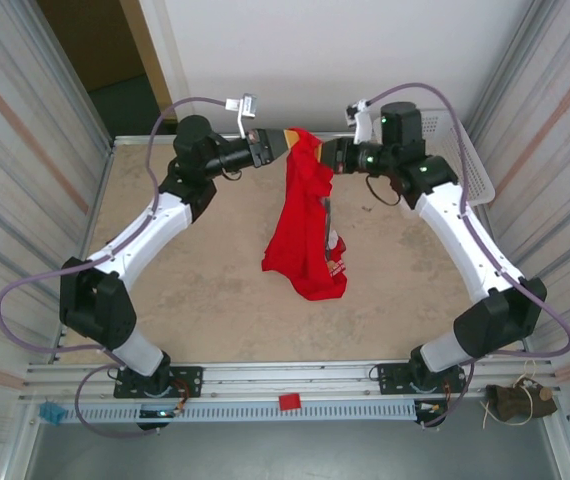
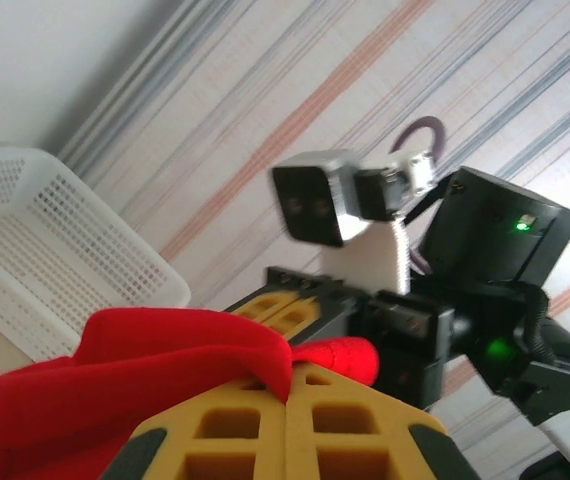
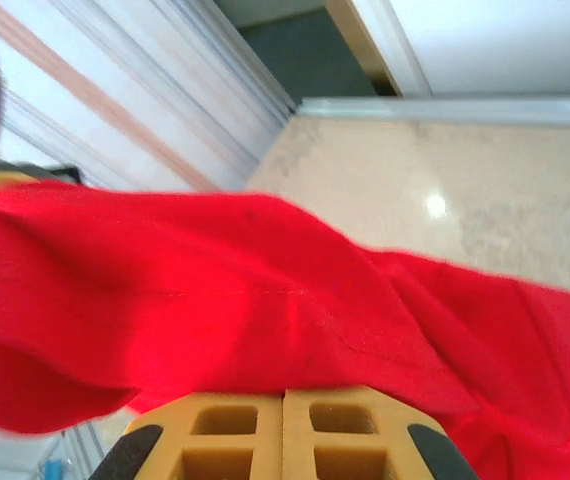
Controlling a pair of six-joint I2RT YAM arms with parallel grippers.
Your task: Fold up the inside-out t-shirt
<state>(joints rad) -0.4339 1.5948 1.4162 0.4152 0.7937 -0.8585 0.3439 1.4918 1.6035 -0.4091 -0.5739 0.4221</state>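
Both grippers — left gripper, right gripper — clamped on t-shirt, hanging bunched; no folds yet.

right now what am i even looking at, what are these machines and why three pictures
Two robot arms are bolted at the near edge of a table. The overhead picture comes from a fixed camera above and behind them; the other two come from cameras on each arm's wrist, looking along its yellow jaws. Between them the arms hold up a red t-shirt: the left gripper and the right gripper are both shut on its top edge, close together. The shirt hangs down bunched, its lower end resting on the table. A white basket sits at the far right.
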